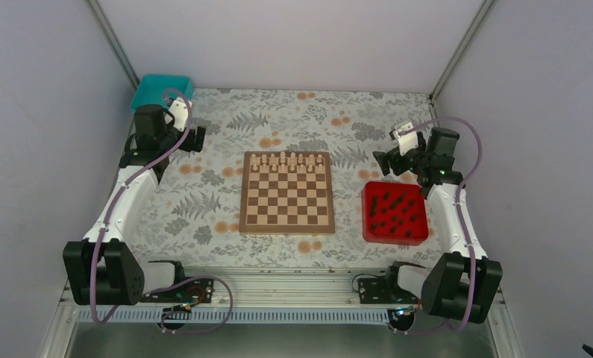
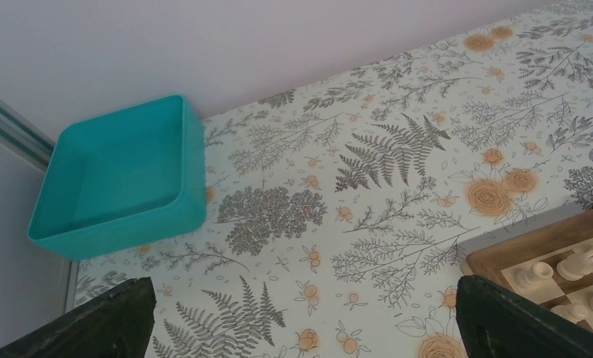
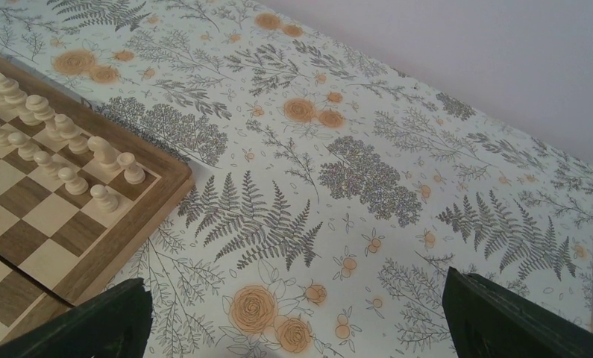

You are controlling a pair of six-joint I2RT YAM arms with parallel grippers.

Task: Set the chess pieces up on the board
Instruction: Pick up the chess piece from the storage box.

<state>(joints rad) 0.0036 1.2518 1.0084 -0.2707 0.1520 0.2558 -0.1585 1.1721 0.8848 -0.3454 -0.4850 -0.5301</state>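
Observation:
The wooden chessboard [image 1: 286, 193] lies mid-table, its corners showing in the left wrist view [image 2: 535, 242] and right wrist view [image 3: 69, 268]. Pale cream pieces [image 1: 289, 161] fill its two far rows. The tiny dark chess pieces [image 1: 394, 210] lie loose in a red tray [image 1: 368, 216] right of the board. My left gripper [image 1: 196, 139] hangs open and empty left of the board's far end, fingers [image 2: 92, 324] wide apart above the cloth. My right gripper [image 1: 381, 162] is open and empty above the cloth just beyond the red tray's far side, fingers [image 3: 517, 321] wide apart.
A teal bin [image 1: 161, 91] sits empty at the far left corner, also in the left wrist view [image 2: 121, 175]. A floral cloth [image 1: 204, 201] covers the table. Grey walls close in on three sides.

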